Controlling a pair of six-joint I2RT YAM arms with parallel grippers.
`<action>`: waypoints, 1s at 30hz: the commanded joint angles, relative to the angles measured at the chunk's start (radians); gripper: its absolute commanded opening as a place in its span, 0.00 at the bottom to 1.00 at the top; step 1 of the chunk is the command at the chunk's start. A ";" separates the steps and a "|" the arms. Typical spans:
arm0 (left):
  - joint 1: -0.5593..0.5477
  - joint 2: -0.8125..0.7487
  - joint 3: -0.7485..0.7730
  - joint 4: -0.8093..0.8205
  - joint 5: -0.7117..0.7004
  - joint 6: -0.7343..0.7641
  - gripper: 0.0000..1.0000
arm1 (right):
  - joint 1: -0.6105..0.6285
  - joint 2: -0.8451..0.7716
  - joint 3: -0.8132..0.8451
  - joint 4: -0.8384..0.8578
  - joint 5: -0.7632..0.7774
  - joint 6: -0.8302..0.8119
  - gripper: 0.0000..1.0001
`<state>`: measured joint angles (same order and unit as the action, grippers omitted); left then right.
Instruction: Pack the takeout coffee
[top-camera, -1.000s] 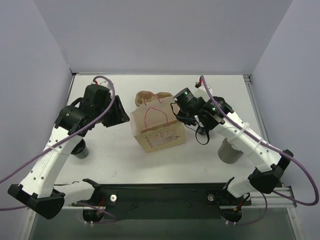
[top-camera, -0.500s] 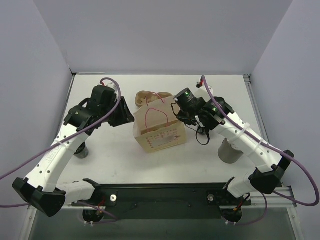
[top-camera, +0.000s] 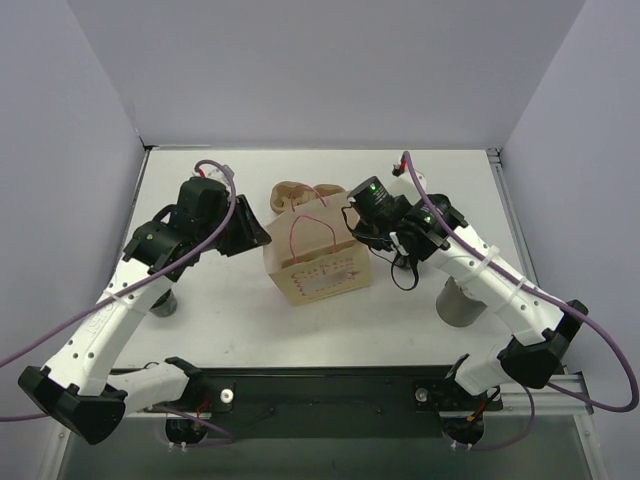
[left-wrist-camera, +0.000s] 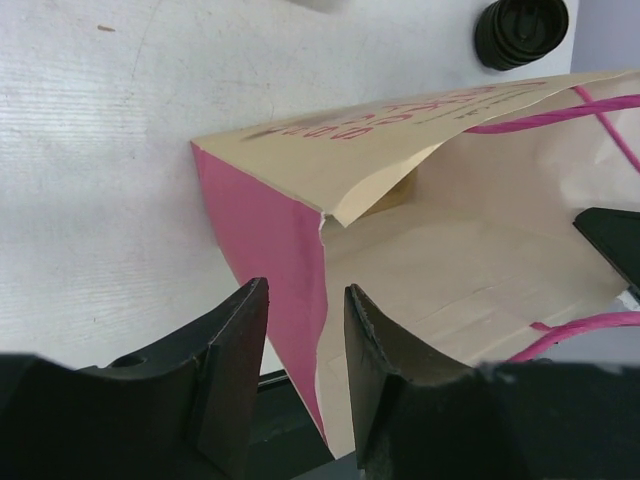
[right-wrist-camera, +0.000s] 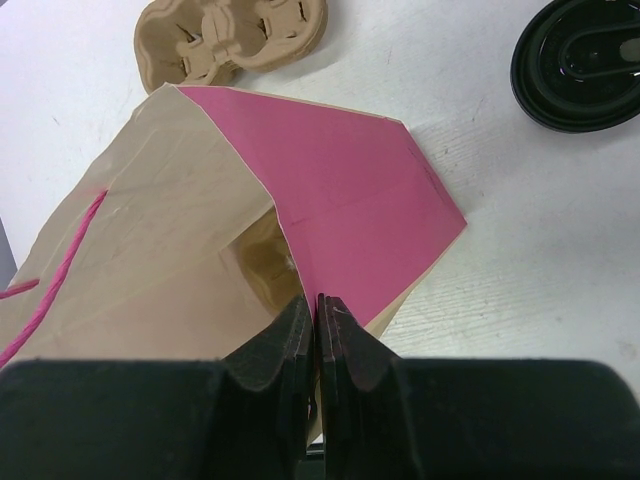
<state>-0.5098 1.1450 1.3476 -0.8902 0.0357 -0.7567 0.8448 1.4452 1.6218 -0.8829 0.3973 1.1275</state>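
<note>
**Cup Stood Outside the Bag**

The takeout coffee cup (top-camera: 162, 303), small, dark and cylindrical, stood on the white surface (top-camera: 230, 310) at the near left. It was partly under the left arm (top-camera: 105, 315) and well apart from the paper bag (top-camera: 318, 262). The bag was matte kraft paper with pink side panels and pink cord handles. The right end effector (right-wrist-camera: 316, 305) was pressed together, pinching the bag's right rim. The left end effector (left-wrist-camera: 303, 292) was spread, with the left side panel between its fingers. A glossy black round lid (right-wrist-camera: 590, 60) lay near the bag.
</note>
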 joint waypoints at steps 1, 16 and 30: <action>-0.006 0.013 -0.022 0.065 0.030 -0.003 0.46 | -0.004 -0.023 -0.008 0.009 0.034 0.023 0.08; -0.012 0.153 0.195 -0.032 0.059 0.286 0.00 | -0.036 -0.046 0.055 0.009 -0.209 -0.303 0.45; -0.042 -0.154 -0.252 0.422 0.170 0.404 0.00 | -0.421 -0.152 0.029 -0.096 -0.181 -0.652 0.64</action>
<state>-0.5339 1.0985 1.1740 -0.7067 0.1406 -0.4023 0.4961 1.2289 1.6417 -0.9039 0.1871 0.6399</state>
